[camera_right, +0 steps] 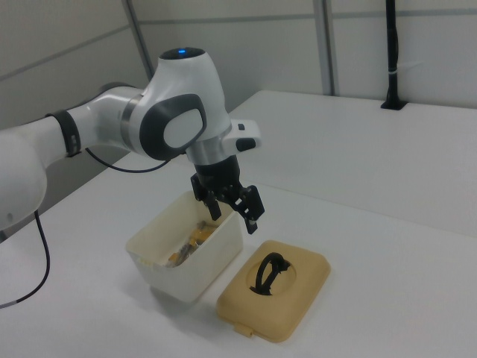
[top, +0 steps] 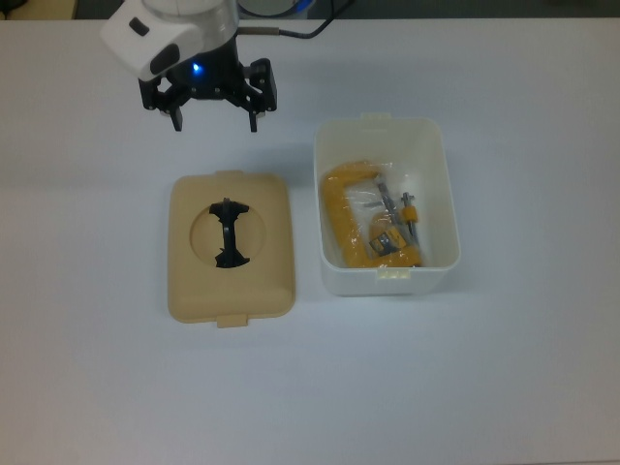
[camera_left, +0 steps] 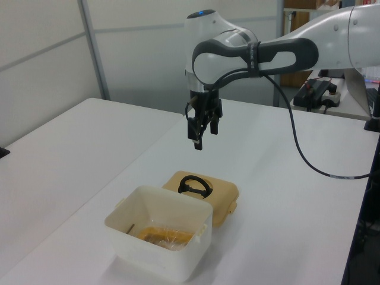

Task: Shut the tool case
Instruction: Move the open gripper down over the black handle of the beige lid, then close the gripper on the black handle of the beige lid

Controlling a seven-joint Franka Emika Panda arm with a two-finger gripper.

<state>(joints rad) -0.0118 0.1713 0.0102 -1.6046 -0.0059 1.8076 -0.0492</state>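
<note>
The tan lid (top: 273, 262) lies flat on the white table, its black handle (top: 229, 235) standing up in the round recess. To the top view's right, a small gap away, stands the white tub (top: 447, 199) of the tool case, uncovered, with a bagged yellow clamp (top: 351, 225) inside. My gripper (top: 215, 124) hangs open and empty in the air beyond the lid's far edge. The left view shows the gripper (camera_left: 196, 144) well above the lid (camera_left: 224, 195) and tub (camera_left: 155, 240). In the right view the gripper (camera_right: 234, 220) hovers between tub (camera_right: 177, 265) and lid (camera_right: 294, 298).
A white tabletop (top: 504, 368) spreads around the case. In the left view a cable (camera_left: 309, 160) trails off the arm, and a seam (camera_left: 151, 151) divides this table from the one beside it. Equipment (camera_left: 320, 89) stands at the far back.
</note>
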